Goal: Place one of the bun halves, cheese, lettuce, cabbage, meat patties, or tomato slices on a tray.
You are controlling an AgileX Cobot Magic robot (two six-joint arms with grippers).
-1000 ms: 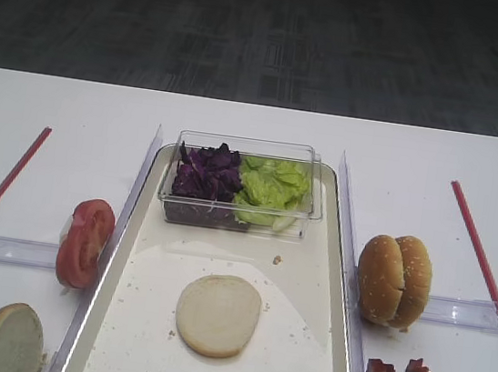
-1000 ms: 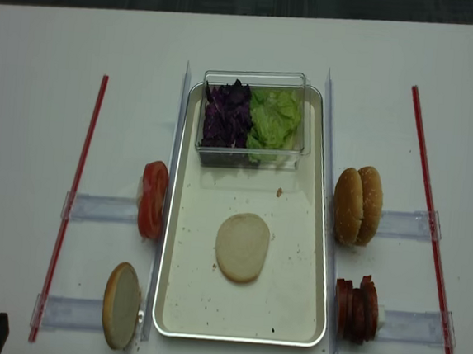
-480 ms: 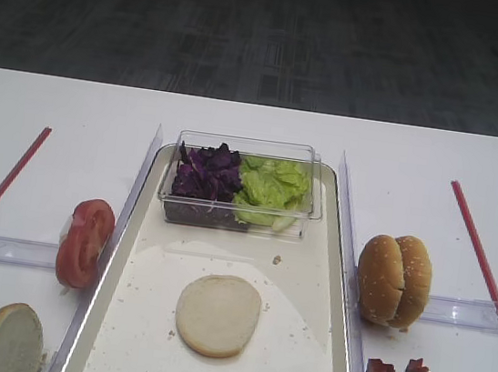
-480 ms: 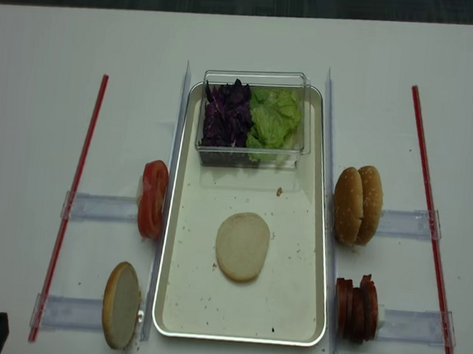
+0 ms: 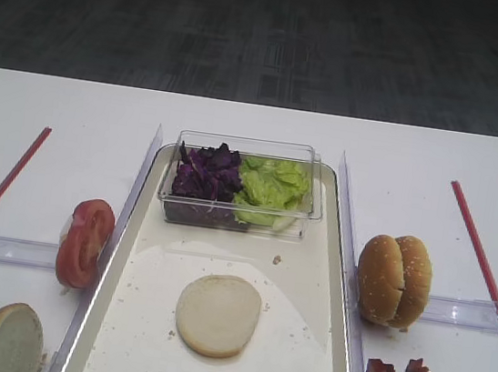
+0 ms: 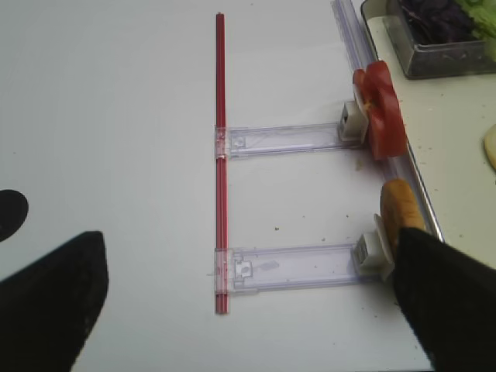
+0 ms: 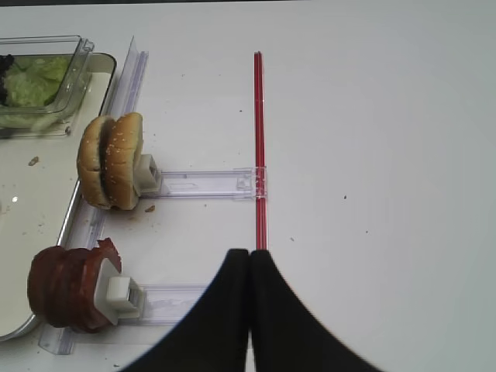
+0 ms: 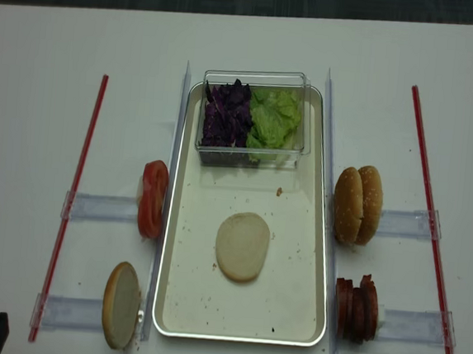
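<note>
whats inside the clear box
The box holds purple cabbage on the left and lettuce on the right. What lies beneath the heaps is covered.

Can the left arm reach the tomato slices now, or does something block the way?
Probably yes. The left tool is open and holds nothing, and only bare table and a clear plastic rail lie between it and the tomato slices, which stand on edge beside the tray.
</note>
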